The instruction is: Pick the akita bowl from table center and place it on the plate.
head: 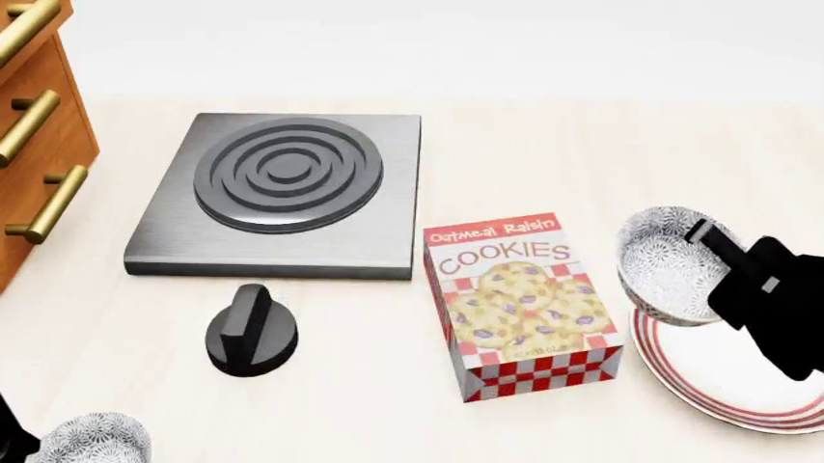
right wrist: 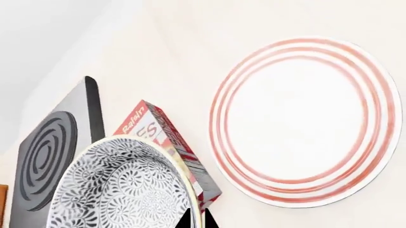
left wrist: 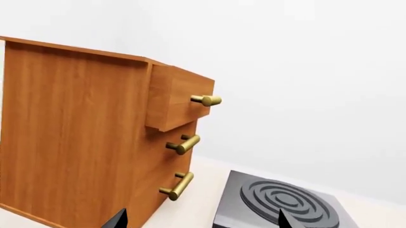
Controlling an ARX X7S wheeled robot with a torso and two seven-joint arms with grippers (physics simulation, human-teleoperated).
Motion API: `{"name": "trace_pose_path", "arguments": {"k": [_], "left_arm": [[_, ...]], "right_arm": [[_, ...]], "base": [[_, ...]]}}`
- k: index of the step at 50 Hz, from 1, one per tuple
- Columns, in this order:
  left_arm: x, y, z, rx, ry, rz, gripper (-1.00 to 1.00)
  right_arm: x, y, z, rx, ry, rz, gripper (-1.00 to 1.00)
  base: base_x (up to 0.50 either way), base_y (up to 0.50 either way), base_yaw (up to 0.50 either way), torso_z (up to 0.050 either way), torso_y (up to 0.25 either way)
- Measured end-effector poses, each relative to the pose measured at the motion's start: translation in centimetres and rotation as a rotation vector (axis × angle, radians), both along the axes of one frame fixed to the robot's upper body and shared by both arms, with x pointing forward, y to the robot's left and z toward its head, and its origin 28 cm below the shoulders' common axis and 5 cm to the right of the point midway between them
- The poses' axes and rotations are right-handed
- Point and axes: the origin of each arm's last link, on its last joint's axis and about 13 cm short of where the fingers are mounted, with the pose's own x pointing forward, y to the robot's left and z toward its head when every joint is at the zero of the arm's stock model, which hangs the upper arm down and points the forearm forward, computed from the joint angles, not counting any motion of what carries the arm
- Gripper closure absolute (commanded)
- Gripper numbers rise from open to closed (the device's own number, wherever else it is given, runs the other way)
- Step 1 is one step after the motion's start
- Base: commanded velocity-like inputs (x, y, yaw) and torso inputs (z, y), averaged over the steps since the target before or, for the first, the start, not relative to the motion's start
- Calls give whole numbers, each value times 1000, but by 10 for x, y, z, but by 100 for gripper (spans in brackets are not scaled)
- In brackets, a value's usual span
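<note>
While the right pincer [head: 705,253] grips the akita bowl [head: 665,262] by its rim, the bowl hangs tilted above the surface [head: 541,145], over the left edge of the plate [head: 721,381]. Cookie box [head: 522,304] sits just left of the plate, stove plate [head: 286,193] farther left and beyond, black knob [head: 251,333] nearer. Second bowl [head: 91,439] at near-left corner. Left pincer [left wrist: 199,223]: tips wide apart, holding nothing, facing the wooden drawer unit [left wrist: 95,133].

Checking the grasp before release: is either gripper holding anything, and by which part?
The right gripper holds the akita bowl by its rim, tilted, above the plate. The left gripper holds nothing.
</note>
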Motion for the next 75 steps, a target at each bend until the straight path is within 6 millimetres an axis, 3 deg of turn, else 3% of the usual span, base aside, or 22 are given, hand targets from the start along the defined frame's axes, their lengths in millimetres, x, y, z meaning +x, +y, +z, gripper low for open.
{"name": "trace_pose_path", "arguments": {"k": [18, 38, 75], "left_arm": [[-2, 0, 0, 7, -16, -4, -100], [-3, 0, 1, 3, -31, -14, -100], [-5, 0, 2, 7, -40, -13, -100]], "right_arm": [[5, -18, 8, 22, 56, -105, 100], [3, -26, 12, 8, 52, -157, 100], [1, -39, 42, -3, -4, -238, 100]], "base": [[0, 0, 0, 0, 1], [0, 0, 0, 2, -126], [0, 0, 0, 3, -78]]}}
